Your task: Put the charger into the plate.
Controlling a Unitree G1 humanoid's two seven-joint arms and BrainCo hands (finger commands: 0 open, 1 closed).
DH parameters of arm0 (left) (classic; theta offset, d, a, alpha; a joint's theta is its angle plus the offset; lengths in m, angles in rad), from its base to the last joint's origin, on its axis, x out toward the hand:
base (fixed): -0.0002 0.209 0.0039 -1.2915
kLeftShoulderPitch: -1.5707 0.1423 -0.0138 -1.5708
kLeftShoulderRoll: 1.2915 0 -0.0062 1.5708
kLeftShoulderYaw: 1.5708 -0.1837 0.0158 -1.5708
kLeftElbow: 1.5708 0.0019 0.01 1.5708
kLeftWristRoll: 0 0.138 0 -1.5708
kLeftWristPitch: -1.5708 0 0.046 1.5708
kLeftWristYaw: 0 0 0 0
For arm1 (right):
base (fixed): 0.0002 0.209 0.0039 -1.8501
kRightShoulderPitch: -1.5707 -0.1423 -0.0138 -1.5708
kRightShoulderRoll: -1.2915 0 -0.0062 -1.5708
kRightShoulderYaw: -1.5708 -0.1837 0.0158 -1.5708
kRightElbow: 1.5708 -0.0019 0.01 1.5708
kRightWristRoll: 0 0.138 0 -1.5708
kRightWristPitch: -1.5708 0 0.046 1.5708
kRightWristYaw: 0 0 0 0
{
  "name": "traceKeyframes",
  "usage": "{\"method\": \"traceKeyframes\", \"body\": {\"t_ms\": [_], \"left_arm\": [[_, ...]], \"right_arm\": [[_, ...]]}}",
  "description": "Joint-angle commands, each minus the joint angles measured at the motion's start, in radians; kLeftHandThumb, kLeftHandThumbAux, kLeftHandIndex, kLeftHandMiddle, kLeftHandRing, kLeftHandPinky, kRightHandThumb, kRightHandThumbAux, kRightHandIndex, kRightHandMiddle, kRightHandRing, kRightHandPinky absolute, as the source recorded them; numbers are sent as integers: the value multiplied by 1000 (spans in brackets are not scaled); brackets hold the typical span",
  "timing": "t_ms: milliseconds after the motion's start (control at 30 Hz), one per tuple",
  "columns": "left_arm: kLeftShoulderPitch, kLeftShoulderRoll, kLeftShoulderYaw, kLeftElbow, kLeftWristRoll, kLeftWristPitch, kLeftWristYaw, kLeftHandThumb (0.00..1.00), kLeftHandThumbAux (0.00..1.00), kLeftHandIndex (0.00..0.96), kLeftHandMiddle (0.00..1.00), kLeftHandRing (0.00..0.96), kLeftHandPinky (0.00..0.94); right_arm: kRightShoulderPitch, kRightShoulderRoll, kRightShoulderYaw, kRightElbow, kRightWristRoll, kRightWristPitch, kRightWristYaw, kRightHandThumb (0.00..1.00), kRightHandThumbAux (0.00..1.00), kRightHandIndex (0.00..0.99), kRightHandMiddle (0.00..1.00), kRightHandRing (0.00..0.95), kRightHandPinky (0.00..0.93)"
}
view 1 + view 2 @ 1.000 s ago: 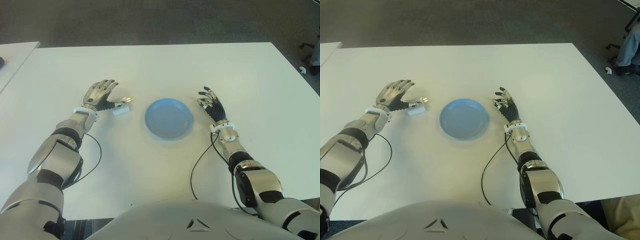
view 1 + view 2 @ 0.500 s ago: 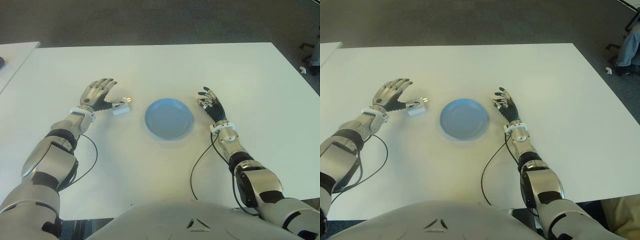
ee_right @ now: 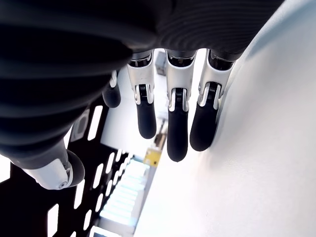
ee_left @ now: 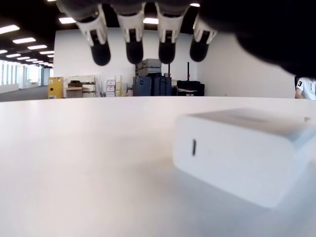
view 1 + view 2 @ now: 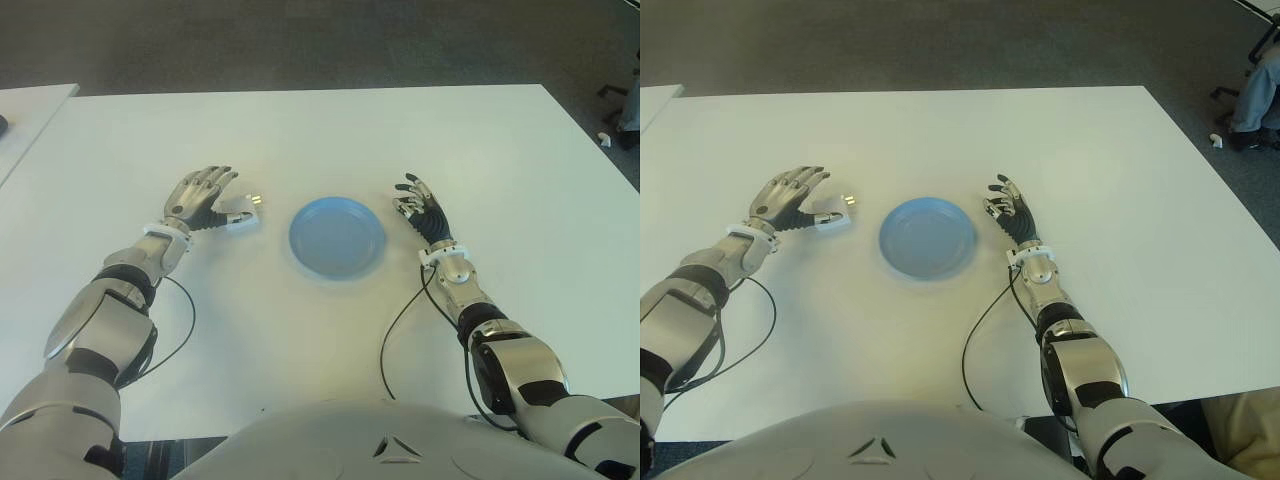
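1. I see the white charger (image 5: 243, 217) lying on the white table (image 5: 330, 140), left of the blue plate (image 5: 337, 238) and apart from it. Its metal prongs point toward the plate.
2. My left hand (image 5: 200, 198) is just left of the charger, at the side away from the plate. Its fingers (image 4: 132, 45) are extended and spread above the charger in the left wrist view, and they hold nothing. The thumb reaches along the near edge of the charger; I cannot tell whether it touches.
3. The charger sits flat on the tabletop in the left wrist view, with a small slot mark on its facing side.
4. My right hand (image 5: 422, 211) shows just right of the plate, apart from its rim. Its fingers (image 3: 177, 129) are relaxed and loosely extended, grasping nothing.
5. The plate holds nothing and lies between the two hands.
6. A black cable (image 5: 398, 330) runs from my right wrist back across the near part of the table.
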Motion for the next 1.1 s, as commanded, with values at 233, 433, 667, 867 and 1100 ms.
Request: {"method": "traceKeyframes", "body": {"t_ms": [233, 433, 667, 867, 1100], "left_arm": [[36, -56, -30, 29, 11, 25, -81, 217, 173, 0, 0, 0, 0], [27, -76, -39, 43, 15, 65, -136, 249, 163, 0, 0, 0, 0], [19, -87, -42, 49, 10, 90, -171, 267, 159, 0, 0, 0, 0], [17, -90, -45, 49, 10, 96, -183, 273, 159, 0, 0, 0, 0], [12, -92, -50, 51, 13, 101, -192, 274, 161, 0, 0, 0, 0]], "right_arm": [[66, 14, 20, 61, -31, 52, 17, 102, 559, 0, 233, 342, 373], [66, 17, 14, 61, -20, 59, 34, 110, 558, 0, 235, 342, 355], [70, 16, 19, 58, -28, 51, 18, 113, 559, 0, 240, 339, 351], [74, 17, 20, 55, -30, 44, 14, 111, 560, 0, 241, 339, 353], [81, 18, 19, 49, -27, 36, 17, 107, 561, 0, 238, 346, 384]]}}
